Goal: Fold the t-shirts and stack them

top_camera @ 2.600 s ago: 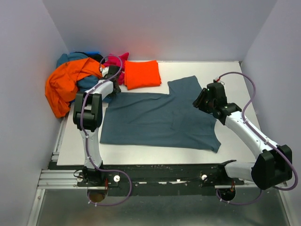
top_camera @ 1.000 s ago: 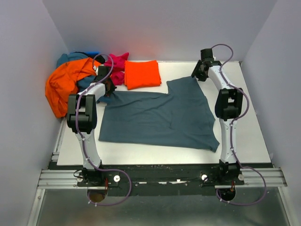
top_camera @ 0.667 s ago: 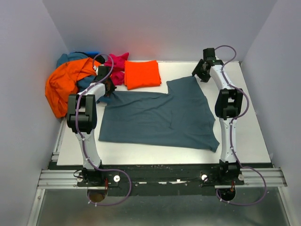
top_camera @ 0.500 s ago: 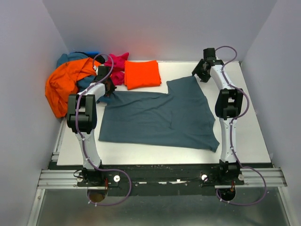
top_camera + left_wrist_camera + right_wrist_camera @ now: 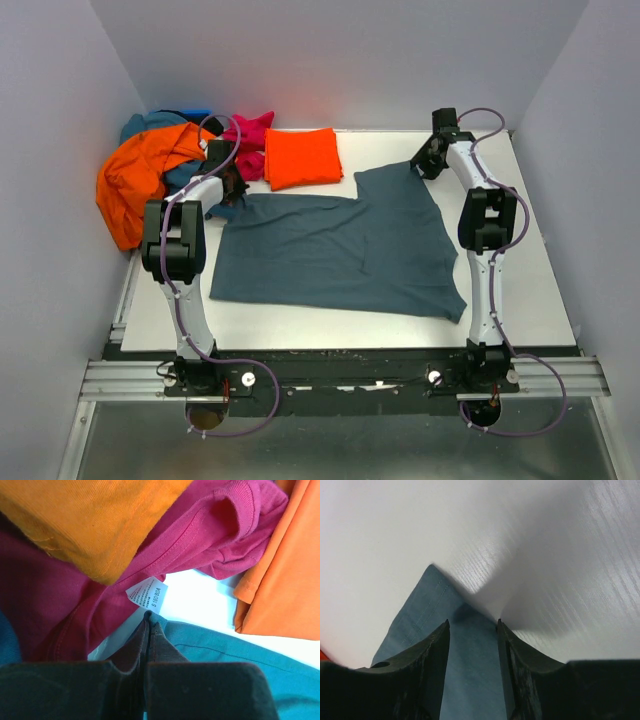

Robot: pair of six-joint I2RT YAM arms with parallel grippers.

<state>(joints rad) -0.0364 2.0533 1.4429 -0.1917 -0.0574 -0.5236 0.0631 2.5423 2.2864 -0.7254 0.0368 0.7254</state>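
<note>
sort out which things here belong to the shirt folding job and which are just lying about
Job: slate blue-grey t-shirt, spread flat; orange-red t-shirt, folded; orange t-shirt, magenta t-shirt and teal t-shirt, heaped; left pincer, shut on the slate shirt's corner; right pincer, open astride another corner.
Just there: table; purple cables.

White table (image 5: 520,290), pale grey walls (image 5: 330,60), dark rail (image 5: 340,372) along near edge

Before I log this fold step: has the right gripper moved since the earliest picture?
Yes. The right gripper moved toward the table's far edge, from the blue-grey t-shirt's right side to its far right corner.
</note>
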